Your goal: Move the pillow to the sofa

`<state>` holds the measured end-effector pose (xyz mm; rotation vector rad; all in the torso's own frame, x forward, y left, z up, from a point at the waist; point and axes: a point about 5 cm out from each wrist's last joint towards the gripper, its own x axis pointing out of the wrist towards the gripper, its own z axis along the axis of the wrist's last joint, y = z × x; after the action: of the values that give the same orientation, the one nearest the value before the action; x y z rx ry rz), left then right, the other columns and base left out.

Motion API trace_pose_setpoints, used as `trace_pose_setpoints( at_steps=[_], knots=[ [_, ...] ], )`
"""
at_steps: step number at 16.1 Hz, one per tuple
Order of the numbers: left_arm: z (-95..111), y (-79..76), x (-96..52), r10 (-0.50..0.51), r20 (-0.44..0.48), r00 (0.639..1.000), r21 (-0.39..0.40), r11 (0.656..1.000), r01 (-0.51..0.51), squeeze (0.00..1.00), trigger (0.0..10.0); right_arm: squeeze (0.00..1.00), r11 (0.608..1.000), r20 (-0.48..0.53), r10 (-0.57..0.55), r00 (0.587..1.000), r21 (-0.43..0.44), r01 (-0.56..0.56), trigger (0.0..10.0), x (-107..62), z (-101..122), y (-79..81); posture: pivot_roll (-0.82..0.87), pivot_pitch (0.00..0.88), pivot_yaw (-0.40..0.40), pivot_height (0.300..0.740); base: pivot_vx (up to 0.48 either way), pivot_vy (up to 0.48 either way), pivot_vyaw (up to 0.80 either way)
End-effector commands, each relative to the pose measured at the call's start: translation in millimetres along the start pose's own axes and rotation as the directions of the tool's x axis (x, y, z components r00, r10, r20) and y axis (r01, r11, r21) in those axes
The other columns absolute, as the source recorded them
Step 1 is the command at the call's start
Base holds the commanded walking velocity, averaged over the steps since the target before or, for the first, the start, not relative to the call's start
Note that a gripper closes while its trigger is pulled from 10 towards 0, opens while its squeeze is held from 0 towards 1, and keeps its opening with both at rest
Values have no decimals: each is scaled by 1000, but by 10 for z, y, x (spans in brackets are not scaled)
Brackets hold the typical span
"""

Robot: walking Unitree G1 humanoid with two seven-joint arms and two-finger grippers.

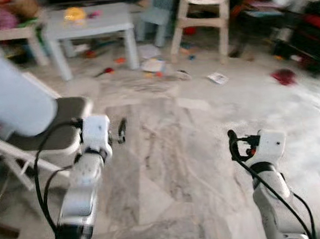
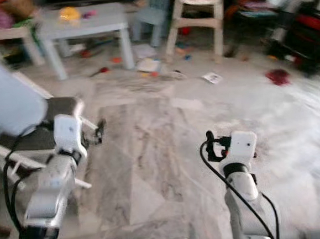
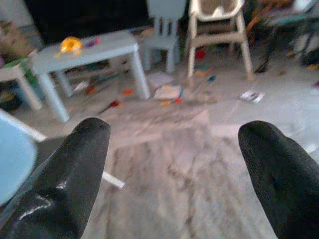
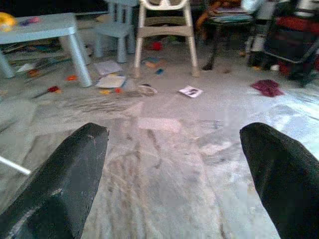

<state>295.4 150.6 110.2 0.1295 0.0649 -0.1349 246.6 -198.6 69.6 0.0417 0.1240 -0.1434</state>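
1. Both pincers are sitting wide open and holding nothing. The left gripper (image 1: 121, 131) is reaching forward at the edge of a dark chair seat (image 1: 66, 124). The right gripper (image 1: 232, 145) is hanging over bare floor (image 1: 179, 151), well apart from the left one.

2. From the left wrist, the two black fingers (image 3: 65, 174) are spread far apart with floor showing between them. The right wrist is showing the same thing, with its fingers (image 4: 60, 184) spread over the marble.

3. A big, soft, pale blue thing is lying on the chair, near the left arm. I think this is the pillow (image 1: 8, 98). It is blurry, so I am not fully sure. The left gripper is near it but not touching it.

4. Farther out, a small grey table (image 1: 94, 25) is standing with a yellow toy (image 1: 74, 14) on top. Little toys and papers are lying on the floor around it. A small chair (image 1: 160, 11) and a cream high chair (image 1: 204, 11) are standing behind.

5. A red rag (image 1: 283, 76) is lying on the floor to the right.

6. The job is only starting. The pillow is not picked up yet. The robot is going to need to grab it and carry it to the sofa.
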Motion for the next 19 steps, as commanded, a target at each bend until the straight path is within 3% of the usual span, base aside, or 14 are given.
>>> trace_pose_setpoints(
  at_steps=[1,4,7,8,12,17,19],
  knots=[
    [-39,-23,-13,-17,-23,1000,-15,1000,17,0,10000,0,1000,20,3,1000,-13,-3,10000,-17,15,20,-13,0,20,740,0,0,-800],
    [-140,-110,-100,-45,-43,998,-7,999,44,0,10000,0,999,-8,-34,999,-11,34,10000,-123,-96,-66,-26,0,28,740,0,0,-800],
    [-280,-117,-194,-51,-93,994,-60,997,45,0,10000,0,998,9,-51,999,-34,51,10000,-154,-79,-137,-32,0,14,740,0,0,-800],
    [-338,-102,-270,-53,-105,993,-47,998,49,0,10000,0,996,27,-25,999,-83,27,10000,-193,-53,-136,-41,0,8,740,0,0,0],
    [-549,-78,-493,-58,-174,983,-75,996,45,0,10000,0,994,-19,-34,999,-108,32,10000,-362,-137,-241,-60,0,9,740,0,0,-200],
    [-390,-116,-270,-74,-124,989,-83,994,64,0,10000,0,994,28,-35,999,-104,37,10000,-176,3,-230,-74,0,26,740,0,0,-800],
    [-375,-110,-243,-74,-120,990,-94,994,62,0,10000,0,994,39,-43,998,-103,47,10000,-146,34,-245,-73,0,30,740,0,0,-800]
  ],
)
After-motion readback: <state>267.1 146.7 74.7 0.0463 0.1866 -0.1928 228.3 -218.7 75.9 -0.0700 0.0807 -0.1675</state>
